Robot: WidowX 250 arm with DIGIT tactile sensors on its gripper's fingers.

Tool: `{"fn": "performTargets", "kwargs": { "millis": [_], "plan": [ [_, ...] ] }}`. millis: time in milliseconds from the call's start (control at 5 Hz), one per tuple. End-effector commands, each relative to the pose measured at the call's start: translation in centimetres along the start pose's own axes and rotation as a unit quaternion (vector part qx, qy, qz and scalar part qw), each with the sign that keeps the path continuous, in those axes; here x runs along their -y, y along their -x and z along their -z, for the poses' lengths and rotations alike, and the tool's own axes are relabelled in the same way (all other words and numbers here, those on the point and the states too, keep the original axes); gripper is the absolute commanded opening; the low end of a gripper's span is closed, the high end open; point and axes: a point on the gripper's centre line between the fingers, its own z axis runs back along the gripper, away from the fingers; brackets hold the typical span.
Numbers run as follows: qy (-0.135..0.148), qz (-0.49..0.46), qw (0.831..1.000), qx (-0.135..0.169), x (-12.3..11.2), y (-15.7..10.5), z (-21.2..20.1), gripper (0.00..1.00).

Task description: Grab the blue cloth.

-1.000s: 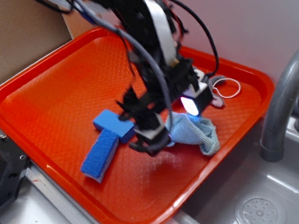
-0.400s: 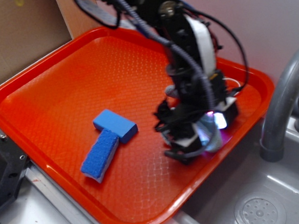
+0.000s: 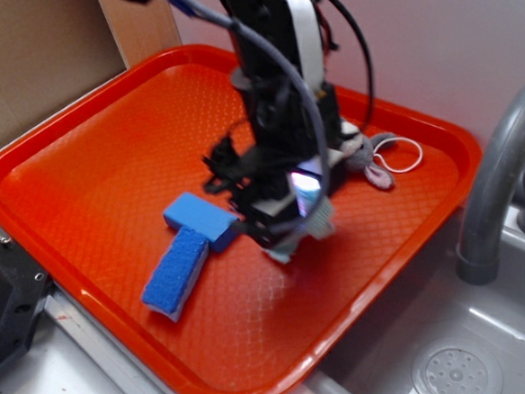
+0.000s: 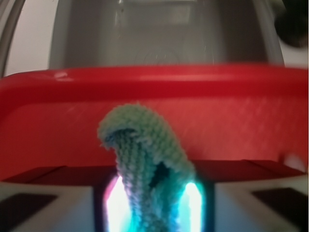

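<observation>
The blue cloth [image 4: 145, 154] is a pale blue-green knitted rag. In the wrist view it stands bunched up between my two lit pads [image 4: 116, 203]. My gripper [image 4: 153, 205] is shut on it. In the exterior view the gripper [image 3: 287, 237] hangs over the middle of the orange tray [image 3: 95, 149], just right of the blue block. Only a small pale part of the cloth [image 3: 320, 221] shows beside the fingers. The rest is hidden by the arm.
A bright blue block [image 3: 202, 220] and a blue scrub sponge [image 3: 176, 270] lie just left of the gripper. A grey plush toy [image 3: 371, 164] with a white loop lies at the tray's back right. A faucet [image 3: 499, 168] and sink [image 3: 457, 377] are on the right, cardboard [image 3: 39, 46] at the back left.
The gripper went right onto the cloth, closed on it, and has come back left toward the blue block with the cloth in it. The cloth no longer lies spread on the tray.
</observation>
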Motion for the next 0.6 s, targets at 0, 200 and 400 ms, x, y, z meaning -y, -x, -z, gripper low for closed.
{"fn": "performTargets", "kwargs": {
  "millis": [0, 200, 400],
  "plan": [
    [-0.017, -0.203, 0.978, 0.039, 2.9, 3.1, -7.8, 0.0],
    [-0.002, -0.327, 0.943, 0.059, 2.7, 5.7, -10.5, 0.0],
    [0.006, -0.446, 0.893, 0.064, 0.8, 9.3, -13.2, 0.0]
  ]
}}
